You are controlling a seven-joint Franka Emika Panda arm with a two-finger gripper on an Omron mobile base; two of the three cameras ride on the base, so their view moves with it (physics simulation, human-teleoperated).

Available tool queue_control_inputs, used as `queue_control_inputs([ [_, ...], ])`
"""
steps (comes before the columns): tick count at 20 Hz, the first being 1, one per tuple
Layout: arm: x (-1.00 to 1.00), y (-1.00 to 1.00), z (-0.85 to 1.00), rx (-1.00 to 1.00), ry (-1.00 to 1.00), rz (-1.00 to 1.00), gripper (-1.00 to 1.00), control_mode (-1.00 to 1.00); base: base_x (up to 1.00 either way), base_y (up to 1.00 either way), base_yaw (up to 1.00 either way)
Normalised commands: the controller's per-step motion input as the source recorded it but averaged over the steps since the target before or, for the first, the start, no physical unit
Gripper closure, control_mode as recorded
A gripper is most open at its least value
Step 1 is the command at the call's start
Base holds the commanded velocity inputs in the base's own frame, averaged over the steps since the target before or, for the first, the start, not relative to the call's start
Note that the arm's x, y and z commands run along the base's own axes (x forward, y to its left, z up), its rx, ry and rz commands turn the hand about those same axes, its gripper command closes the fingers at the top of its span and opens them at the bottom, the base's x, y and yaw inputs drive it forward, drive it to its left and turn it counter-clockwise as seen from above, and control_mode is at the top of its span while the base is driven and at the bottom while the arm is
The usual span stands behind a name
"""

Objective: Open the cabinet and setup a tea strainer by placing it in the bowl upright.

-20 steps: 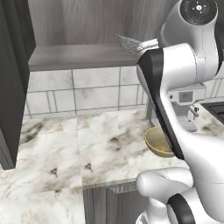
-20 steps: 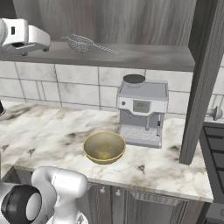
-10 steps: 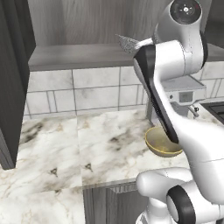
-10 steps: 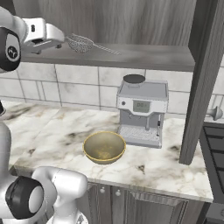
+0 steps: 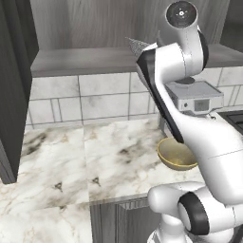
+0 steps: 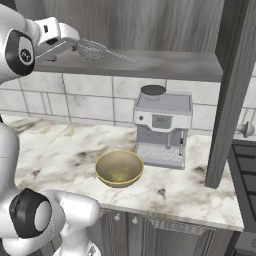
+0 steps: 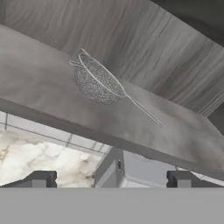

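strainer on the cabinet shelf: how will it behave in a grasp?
The tea strainer looks like thin wire mesh, so probably very light and easily nudged by the open pincer. Its rounded basket likely rocks or tips on the shelf. The thin handle may pivot it when pinched.

Grey coffee machine (image 6: 161, 129) on marble counter (image 6: 55, 145); tiled backsplash (image 5: 90, 99); possibly stove (image 6: 246, 165) at right.
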Motion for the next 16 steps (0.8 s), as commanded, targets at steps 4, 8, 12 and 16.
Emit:
queue_control_inputs([
  [4, 0.44, 0.00, -0.01, -0.03, 0.05, 0.00, -1.00, -1.00, 0.00, 0.00, 0.00],
  [8, 0.39, 0.00, -0.11, 0.00, 0.06, 0.01, -1.00, -1.00, 0.00, 0.00, 0.00],
  [12, 0.34, 0.02, -0.15, 0.00, 0.02, 0.02, -1.00, -1.00, 0.00, 0.00, 0.00],
  [16, 0.38, 0.00, -0.02, 0.00, 0.00, 0.03, -1.00, -1.00, 0.00, 0.00, 0.00],
])
